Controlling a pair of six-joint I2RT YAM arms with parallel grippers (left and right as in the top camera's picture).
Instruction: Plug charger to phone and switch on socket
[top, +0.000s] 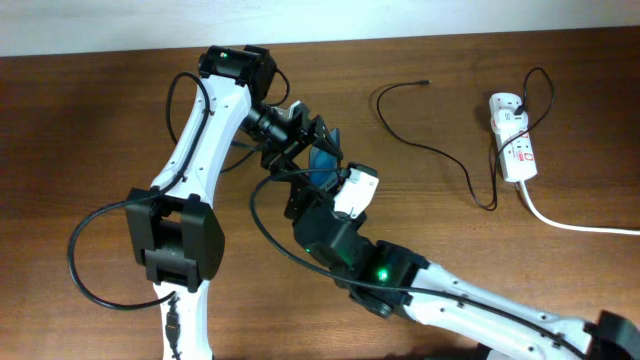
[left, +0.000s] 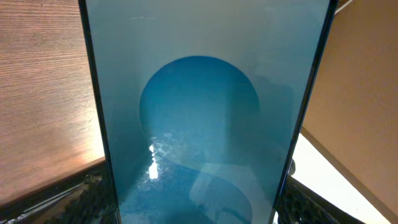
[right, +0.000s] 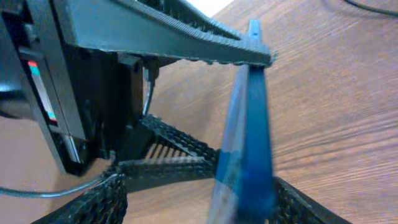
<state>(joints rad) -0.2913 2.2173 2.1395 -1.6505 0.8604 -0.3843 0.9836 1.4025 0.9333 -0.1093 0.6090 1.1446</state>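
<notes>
The phone is lifted off the table at the centre, and my left gripper is shut on its two long edges. Its blue screen with a round pattern fills the left wrist view, where the left gripper shows a finger at each side. My right gripper comes up from below. It is open, and in the right wrist view the phone stands edge-on between the jaws of that gripper, close to the right finger. The charger lies loose on the table, its plug tip free. The socket is at the far right.
A thick white cord runs from the socket off the right edge. The charger's black cable loops near the socket's top end. The left arm's base stands at the front left, with black cables hanging around it.
</notes>
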